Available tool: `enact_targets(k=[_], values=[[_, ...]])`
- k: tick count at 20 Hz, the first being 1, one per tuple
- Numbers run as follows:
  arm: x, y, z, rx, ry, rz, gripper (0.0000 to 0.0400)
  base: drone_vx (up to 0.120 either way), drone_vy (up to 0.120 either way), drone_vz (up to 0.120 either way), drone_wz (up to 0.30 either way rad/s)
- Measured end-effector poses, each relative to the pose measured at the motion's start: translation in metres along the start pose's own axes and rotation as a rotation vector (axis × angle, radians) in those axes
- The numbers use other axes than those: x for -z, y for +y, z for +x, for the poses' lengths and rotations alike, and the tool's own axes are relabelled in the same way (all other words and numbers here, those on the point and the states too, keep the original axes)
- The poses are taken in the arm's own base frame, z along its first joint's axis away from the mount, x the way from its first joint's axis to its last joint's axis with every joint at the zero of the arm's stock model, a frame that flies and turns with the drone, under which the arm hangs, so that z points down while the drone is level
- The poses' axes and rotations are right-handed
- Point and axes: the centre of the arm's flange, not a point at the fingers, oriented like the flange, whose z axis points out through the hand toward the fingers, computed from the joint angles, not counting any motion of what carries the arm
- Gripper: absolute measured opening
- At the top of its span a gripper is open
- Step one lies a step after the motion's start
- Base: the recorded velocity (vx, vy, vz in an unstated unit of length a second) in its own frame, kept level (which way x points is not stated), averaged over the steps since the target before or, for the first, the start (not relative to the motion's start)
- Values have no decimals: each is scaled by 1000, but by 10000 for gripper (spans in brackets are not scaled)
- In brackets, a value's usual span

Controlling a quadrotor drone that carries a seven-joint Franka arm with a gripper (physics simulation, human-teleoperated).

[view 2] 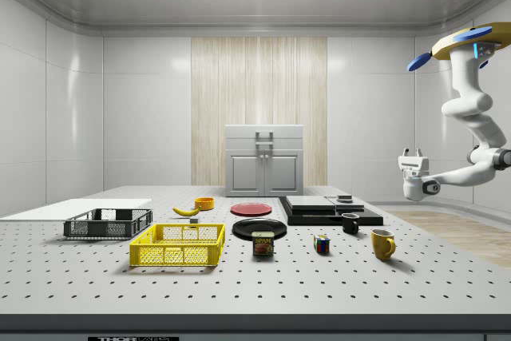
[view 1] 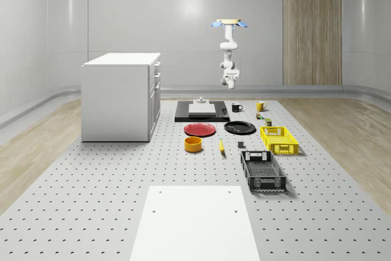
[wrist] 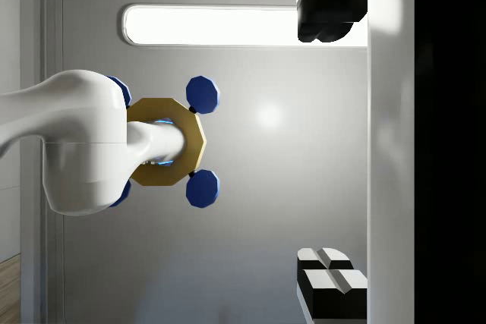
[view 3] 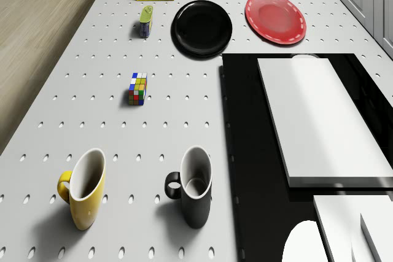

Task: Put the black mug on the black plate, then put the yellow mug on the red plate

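Note:
The black mug stands upright on the table beside a black slab, with the yellow mug a short way from it. Both mugs also stand at the table's far end, black mug and yellow mug. Closer to the front lie the black plate and the red plate, both bare. The drone hovers high behind the mugs. My gripper hangs well above the black mug, turned upward, open and holding nothing. Its fingers stand far apart.
A white box lies on the slab. A Rubik's cube sits between the mugs and the black plate, and a can beside the plate. A yellow basket, black basket, orange bowl and banana stand farther forward, and a white cabinet stands to the side.

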Motion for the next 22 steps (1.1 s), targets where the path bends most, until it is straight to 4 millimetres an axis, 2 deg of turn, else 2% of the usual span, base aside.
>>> enact_targets(k=[22], values=[[1,0,-2,0,20,3,400,0,0,0,0]])
